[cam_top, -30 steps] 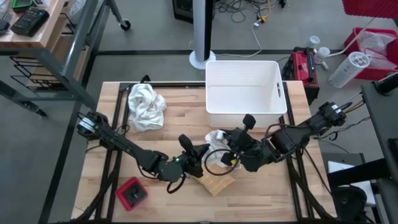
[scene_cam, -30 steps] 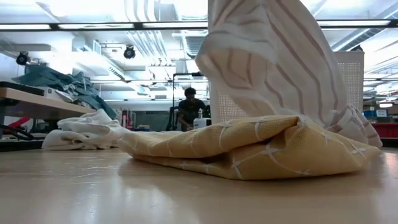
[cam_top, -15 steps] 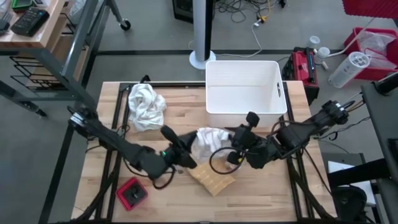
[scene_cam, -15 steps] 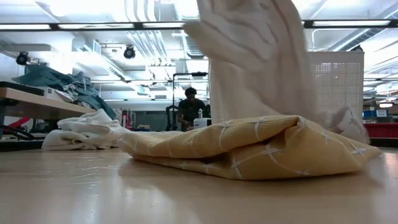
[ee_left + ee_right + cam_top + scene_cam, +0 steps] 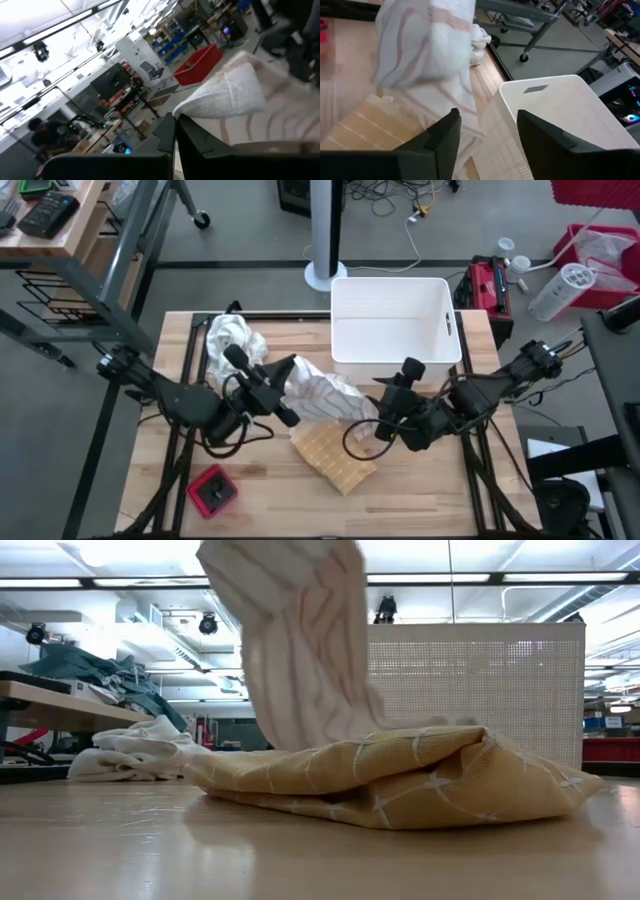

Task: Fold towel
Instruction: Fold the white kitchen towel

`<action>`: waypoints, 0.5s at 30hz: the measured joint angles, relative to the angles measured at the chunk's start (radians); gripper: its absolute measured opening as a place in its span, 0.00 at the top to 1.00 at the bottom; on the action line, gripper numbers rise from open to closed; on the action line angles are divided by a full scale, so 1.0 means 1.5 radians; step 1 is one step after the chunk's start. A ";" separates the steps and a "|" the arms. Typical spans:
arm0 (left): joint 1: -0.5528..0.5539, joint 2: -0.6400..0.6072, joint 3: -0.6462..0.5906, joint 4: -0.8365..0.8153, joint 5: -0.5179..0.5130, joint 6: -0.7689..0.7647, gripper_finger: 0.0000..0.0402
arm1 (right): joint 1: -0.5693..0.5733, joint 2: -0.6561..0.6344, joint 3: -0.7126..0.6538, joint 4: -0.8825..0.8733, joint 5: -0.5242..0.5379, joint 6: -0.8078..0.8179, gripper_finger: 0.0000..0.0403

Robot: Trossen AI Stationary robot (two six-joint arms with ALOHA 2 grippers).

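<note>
A white towel with pale red stripes (image 5: 325,392) is stretched out above the table's middle. My left gripper (image 5: 288,372) is shut on its upper end and stands high, left of centre. The towel's lower end (image 5: 400,730) rests on a folded yellow towel (image 5: 335,458) that lies flat on the table. My right gripper (image 5: 487,125) is open at the table's right, in front of the basket. The striped towel's lower end lies just ahead of its fingers, with nothing between them. My left gripper (image 5: 176,120) pinches the striped towel's bunched upper end (image 5: 200,107) between its two fingers, which point about level toward the table's right. Several layers seem gathered there. The towel slants down from the fingers, lifted except for its lower end on the yellow towel.
A white perforated basket (image 5: 395,320) stands at the back centre-right, close behind my right gripper. A crumpled white cloth (image 5: 235,342) lies at the back left. A small red device (image 5: 212,490) sits near the front left edge.
My left gripper has risen and gone toward the table's left and far edges, drawing the striped towel up and out from a bunch into a long slanting sheet. My right gripper has opened and let the towel go; the towel's lower end stays on the yellow towel.
</note>
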 joint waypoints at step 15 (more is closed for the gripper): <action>0.015 0.105 0.093 -0.171 -0.003 -0.138 1.00 | 0.095 -0.012 0.000 0.177 0.087 -0.138 0.46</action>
